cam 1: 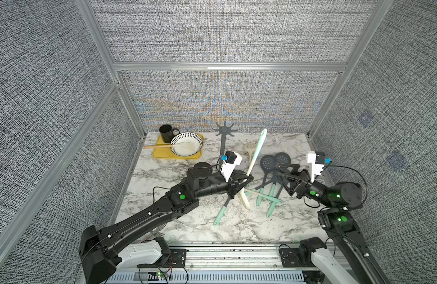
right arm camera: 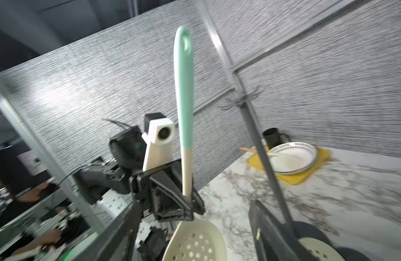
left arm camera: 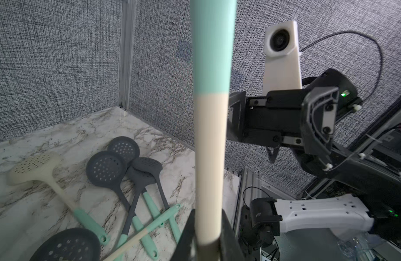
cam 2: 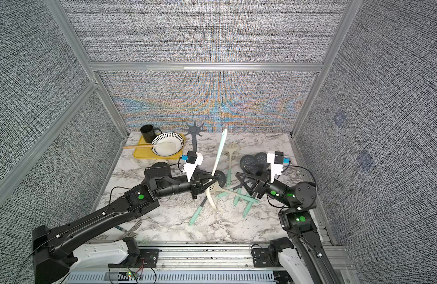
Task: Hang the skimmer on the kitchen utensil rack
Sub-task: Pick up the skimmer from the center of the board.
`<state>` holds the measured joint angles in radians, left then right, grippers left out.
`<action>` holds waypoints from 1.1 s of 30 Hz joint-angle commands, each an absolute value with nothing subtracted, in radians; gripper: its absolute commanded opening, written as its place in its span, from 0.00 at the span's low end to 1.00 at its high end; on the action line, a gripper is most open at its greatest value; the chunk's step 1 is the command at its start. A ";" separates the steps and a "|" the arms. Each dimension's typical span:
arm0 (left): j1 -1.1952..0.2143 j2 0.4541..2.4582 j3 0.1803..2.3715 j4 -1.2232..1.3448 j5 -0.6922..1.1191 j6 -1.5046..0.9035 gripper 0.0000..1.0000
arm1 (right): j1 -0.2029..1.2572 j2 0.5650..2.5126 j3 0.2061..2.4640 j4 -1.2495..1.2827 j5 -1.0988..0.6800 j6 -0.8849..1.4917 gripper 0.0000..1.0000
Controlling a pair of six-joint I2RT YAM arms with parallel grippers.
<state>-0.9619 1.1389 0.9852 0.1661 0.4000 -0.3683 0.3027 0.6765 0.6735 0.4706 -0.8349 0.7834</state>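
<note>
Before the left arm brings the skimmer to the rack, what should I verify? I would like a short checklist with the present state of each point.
1. Grip: left gripper shut on the cream stem of the skimmer: ok.
2. The handle hole points up and is unobstructed: ok.
3. The kitchen utensil rack stands upright, with nothing on its hooks: ok.
4. The right gripper is open, holds nothing and is apart from the skimmer: ok.
5. The handle hole is high enough to pass over a hook: cannot tell.

The cream skimmer [cam 1: 253, 159] with mint handle is nearly upright, handle up, with the dark grey rack [cam 1: 224, 129] standing at its eleven o'clock.
</note>
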 commanded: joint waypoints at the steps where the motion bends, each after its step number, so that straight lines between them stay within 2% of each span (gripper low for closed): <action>1: -0.955 1.121 0.987 0.267 0.499 -0.393 0.02 | 0.427 0.786 0.731 0.634 -0.838 0.724 0.77; 8: -0.953 1.090 0.992 0.269 0.599 -0.393 0.02 | 0.522 0.933 0.856 0.742 -0.870 0.721 0.67; 17: -0.952 1.092 1.006 0.281 0.643 -0.394 0.02 | 0.593 0.964 0.897 0.738 -0.879 0.695 0.51; 28: -0.953 1.093 1.006 0.278 0.654 -0.385 0.02 | 0.607 0.962 0.907 0.696 -0.864 0.680 0.16; 31: -0.951 1.094 1.011 0.266 0.650 -0.379 0.02 | 0.609 0.949 0.901 0.670 -0.847 0.641 0.01; 32: -0.953 1.090 1.011 0.260 0.645 -0.375 0.05 | 0.609 0.939 0.897 0.655 -0.832 0.624 0.00; 33: -0.953 1.088 1.013 0.245 0.629 -0.371 0.22 | 0.608 0.929 0.893 0.640 -0.821 0.605 0.00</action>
